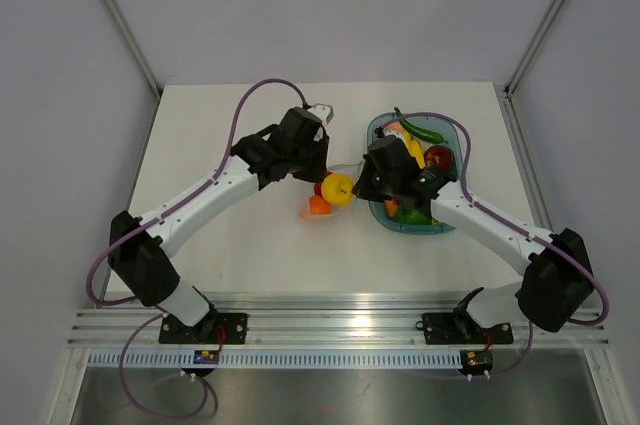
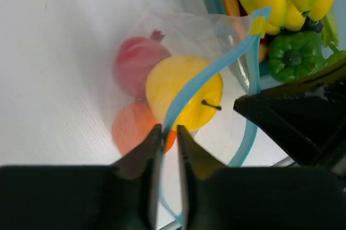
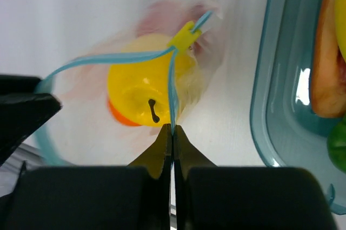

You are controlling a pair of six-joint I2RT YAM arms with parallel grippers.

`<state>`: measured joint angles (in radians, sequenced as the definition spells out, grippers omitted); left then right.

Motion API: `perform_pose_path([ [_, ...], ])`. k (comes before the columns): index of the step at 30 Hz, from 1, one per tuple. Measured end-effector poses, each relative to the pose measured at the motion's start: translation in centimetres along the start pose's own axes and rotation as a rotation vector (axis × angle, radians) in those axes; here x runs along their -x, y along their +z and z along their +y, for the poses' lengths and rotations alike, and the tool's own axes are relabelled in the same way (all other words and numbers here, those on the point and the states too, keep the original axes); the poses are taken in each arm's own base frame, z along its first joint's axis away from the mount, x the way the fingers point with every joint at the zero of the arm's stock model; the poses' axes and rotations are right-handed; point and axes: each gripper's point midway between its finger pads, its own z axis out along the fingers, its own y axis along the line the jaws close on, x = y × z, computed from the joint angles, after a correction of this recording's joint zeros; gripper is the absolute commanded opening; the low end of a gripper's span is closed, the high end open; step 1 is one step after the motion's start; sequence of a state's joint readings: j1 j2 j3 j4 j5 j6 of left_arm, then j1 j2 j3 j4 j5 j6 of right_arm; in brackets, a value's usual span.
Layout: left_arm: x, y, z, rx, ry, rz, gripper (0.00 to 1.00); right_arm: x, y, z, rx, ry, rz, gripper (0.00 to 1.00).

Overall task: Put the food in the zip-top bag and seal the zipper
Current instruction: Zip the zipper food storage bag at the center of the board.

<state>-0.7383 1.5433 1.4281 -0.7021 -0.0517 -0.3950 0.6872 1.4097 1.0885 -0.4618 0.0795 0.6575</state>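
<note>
Overhead, the small, transparent, thin-plastic zip-top bag [image 1: 330, 197] lies on the white table [image 1: 230, 145], just left of the blue-tinted clear oval tray [image 1: 462, 150]. Smooth round toys sit inside it: a yellow fruit [image 1: 340, 188], a red fruit [image 1: 322, 185] and an orange fruit [image 1: 318, 207]. The left gripper [image 1: 318, 171] and right gripper [image 1: 366, 183] flank it from opposite sides.

From the left wrist, the light blue zipper [image 2: 205, 76] runs diagonally away from the jaws. It crosses the glossy yellow fruit and ends at a small yellow slider tab [image 2: 258, 25]. These jaws stand slightly parted, with the strip loose between them.

From the right wrist, the jaws are clenched on one lip of the zipper. The other lip bows off leftward, so the mouth gapes. The tab lies straight ahead up the strip and nearer this arm, so sealing probably turns on bringing the two lips together along that line.
</note>
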Motion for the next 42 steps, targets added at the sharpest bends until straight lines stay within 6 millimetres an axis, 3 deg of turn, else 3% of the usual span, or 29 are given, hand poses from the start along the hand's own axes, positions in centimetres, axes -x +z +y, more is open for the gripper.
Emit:
perform_pose_path([
  [1,0.8,0.0,-0.1,-0.005,0.010,-0.013,0.55,0.4,-0.5,0.5,0.024,0.026,-0.019,0.00],
  [2,1.4,-0.1,0.0,-0.008,0.023,-0.024,0.67,0.7,-1.0,1.0,0.048,0.059,-0.036,0.00],
  [4,2.5,-0.3,0.0,-0.020,0.035,-0.039,0.87,1.2,-2.0,1.7,0.087,0.125,-0.063,0.00],
  [5,2.9,-0.4,0.1,-0.023,0.042,-0.042,0.88,1.3,-2.2,2.0,0.104,0.163,-0.072,0.00],
  [7,3.8,-0.9,0.1,-0.028,0.055,-0.053,0.87,1.1,-2.2,2.4,0.128,0.234,-0.072,0.00],
  [11,5.0,-2.2,-0.1,-0.043,0.090,-0.089,0.58,-0.2,-0.6,2.1,0.116,0.331,-0.029,0.00],
  [13,4.8,-2.9,-0.3,-0.070,0.111,-0.106,0.50,-0.7,0.2,2.1,0.109,0.358,-0.006,0.00],
  [16,2.5,-4.1,-0.7,-0.136,0.150,-0.103,0.52,-0.7,0.6,2.4,0.114,0.385,0.001,0.00],
  [20,-1.4,-5.5,-1.9,-0.233,0.230,-0.097,0.73,-0.4,0.6,2.7,0.129,0.400,-0.007,0.00],
  [23,-3.1,-5.9,-3.6,-0.294,0.316,-0.092,0.75,-0.4,0.6,2.8,0.131,0.400,-0.009,0.00],
  [28,-3.8,-4.9,-5.5,-0.334,0.436,-0.094,0.69,-0.3,0.5,2.8,0.133,0.399,-0.010,0.00],
  [42,-6.4,0.0,-4.3,-0.325,0.579,-0.081,0.50,0.2,-0.8,3.1,0.150,0.398,-0.024,0.00],
])
